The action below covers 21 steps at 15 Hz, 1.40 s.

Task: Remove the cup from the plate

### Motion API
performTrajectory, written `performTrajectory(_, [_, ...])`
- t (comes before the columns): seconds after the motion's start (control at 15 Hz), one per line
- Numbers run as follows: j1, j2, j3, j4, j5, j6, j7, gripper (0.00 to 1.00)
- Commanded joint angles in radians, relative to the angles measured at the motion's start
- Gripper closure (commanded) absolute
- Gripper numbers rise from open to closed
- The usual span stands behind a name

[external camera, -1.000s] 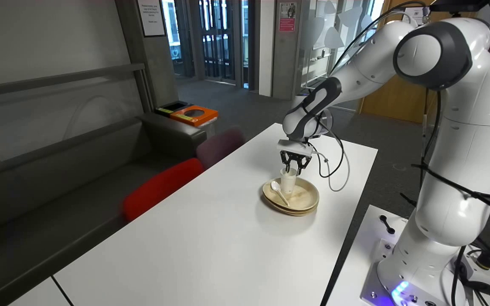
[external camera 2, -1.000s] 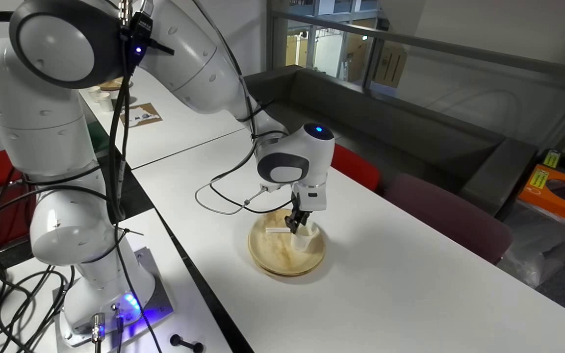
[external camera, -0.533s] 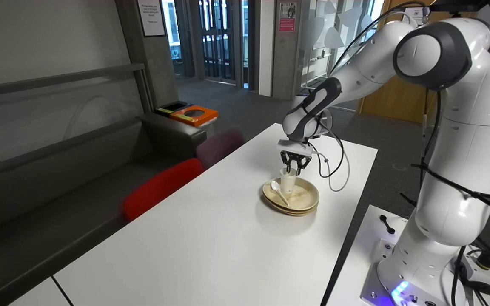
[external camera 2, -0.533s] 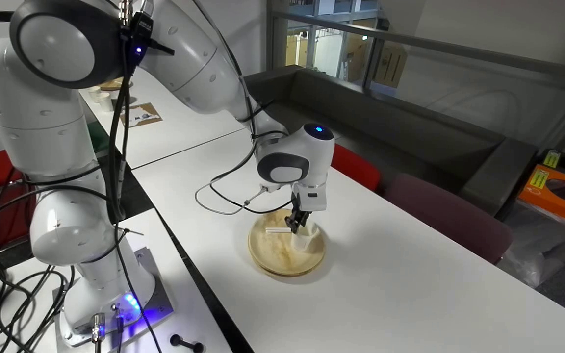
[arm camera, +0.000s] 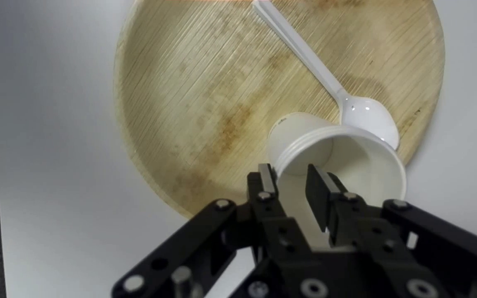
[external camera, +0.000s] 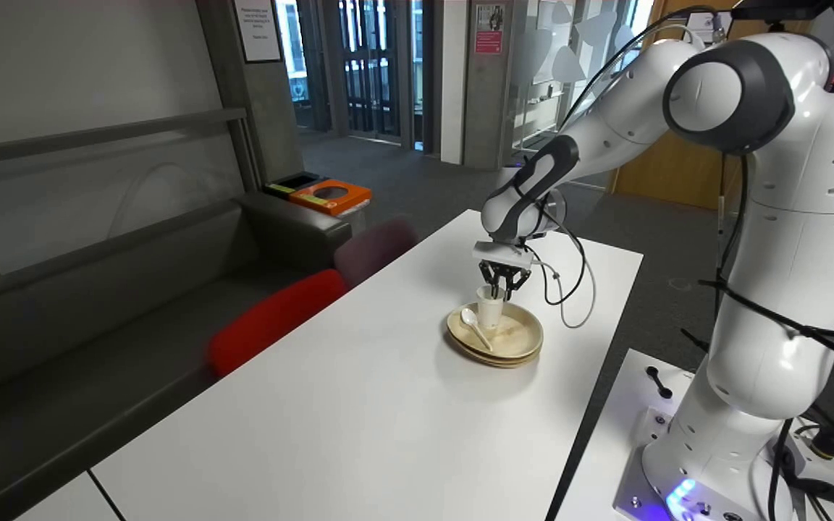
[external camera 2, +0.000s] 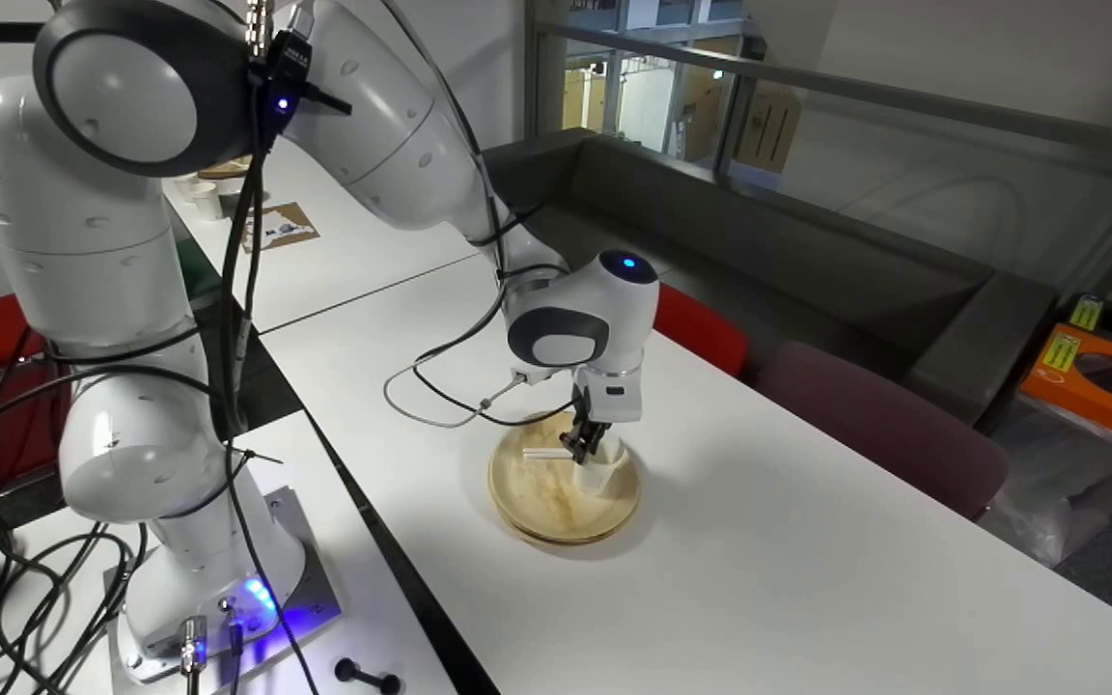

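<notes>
The small cream-white cup stands on the tan round plate, near its edge; both also show in the exterior view with the cup and the plate. My gripper is above the cup. In the wrist view the gripper is partly open across the near-side rim of the cup. One finger is outside the wall, the other is over or inside the mouth. A gap shows between the finger pads. The fingers hide part of the rim.
A white spoon lies on the plate, its bowl beside the cup. The white table's edge runs near the robot base. Red and purple chairs stand along the far side. Cables hang from the arm.
My arm and gripper have come down slightly toward the cup. The fingers look a little closer together than a second ago. The cup, spoon and plate have not moved.
</notes>
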Motion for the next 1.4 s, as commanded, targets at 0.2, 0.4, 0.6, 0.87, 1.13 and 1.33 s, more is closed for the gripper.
performTrajectory(0.2, [-0.003,-0.001,-0.011,0.021,-0.015,-0.04,-0.009,0.51])
performTrajectory(0.4, [-0.003,-0.003,-0.011,0.019,-0.014,-0.039,-0.01,0.52])
performTrajectory(0.6, [-0.004,-0.003,-0.012,0.018,-0.015,-0.038,-0.01,0.65])
performTrajectory(0.87, [-0.003,-0.006,-0.012,0.014,-0.016,-0.037,-0.011,0.77])
performTrajectory(1.13, [-0.003,-0.01,-0.012,0.011,-0.017,-0.035,-0.011,0.69])
performTrajectory(1.33, [-0.003,-0.011,-0.012,0.011,-0.019,-0.035,-0.011,0.71])
